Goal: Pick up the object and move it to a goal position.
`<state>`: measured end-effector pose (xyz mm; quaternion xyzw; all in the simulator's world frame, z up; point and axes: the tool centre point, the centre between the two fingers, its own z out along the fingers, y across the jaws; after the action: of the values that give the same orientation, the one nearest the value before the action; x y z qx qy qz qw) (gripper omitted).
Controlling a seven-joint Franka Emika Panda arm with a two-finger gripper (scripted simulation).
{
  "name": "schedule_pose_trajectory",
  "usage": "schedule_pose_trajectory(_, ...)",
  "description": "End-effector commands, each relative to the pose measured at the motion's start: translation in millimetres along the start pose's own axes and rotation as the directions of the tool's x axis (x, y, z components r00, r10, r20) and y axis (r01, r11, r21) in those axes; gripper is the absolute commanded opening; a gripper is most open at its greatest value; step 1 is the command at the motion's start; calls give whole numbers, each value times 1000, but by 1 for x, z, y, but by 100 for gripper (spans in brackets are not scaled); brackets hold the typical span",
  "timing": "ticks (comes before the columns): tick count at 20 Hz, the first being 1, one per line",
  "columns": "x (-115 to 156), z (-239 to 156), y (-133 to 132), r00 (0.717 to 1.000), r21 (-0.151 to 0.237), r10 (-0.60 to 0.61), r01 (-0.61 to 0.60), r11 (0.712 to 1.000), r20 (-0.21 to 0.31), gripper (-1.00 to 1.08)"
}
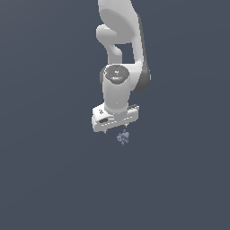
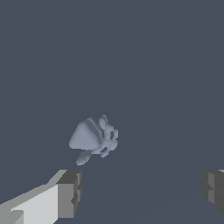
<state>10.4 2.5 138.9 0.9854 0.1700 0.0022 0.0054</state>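
The white hand has grey fingertips; the object is pale blue-grey.

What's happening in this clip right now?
A single white robot arm hangs over a plain dark surface with its gripper open. The wrist view shows the two fingers spread wide, with nothing between them. The small pale blue-grey lumpy object lies on the surface close by the gripper, not grasped.

Only a plain dark blue-grey surface fills the background.
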Motion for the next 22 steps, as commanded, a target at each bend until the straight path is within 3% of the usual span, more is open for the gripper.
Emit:
schedule_pose_trajectory(1, 2, 11, -9, 996, 2, -84, 84, 996, 1, 100)
schedule_pose_trajectory(11, 6, 38, -35, 955, 9, -298, 298, 954, 0, 100)
schedule_pose_trajectory(22, 7, 46, -39, 942, 12, -335, 335, 942, -1, 100)
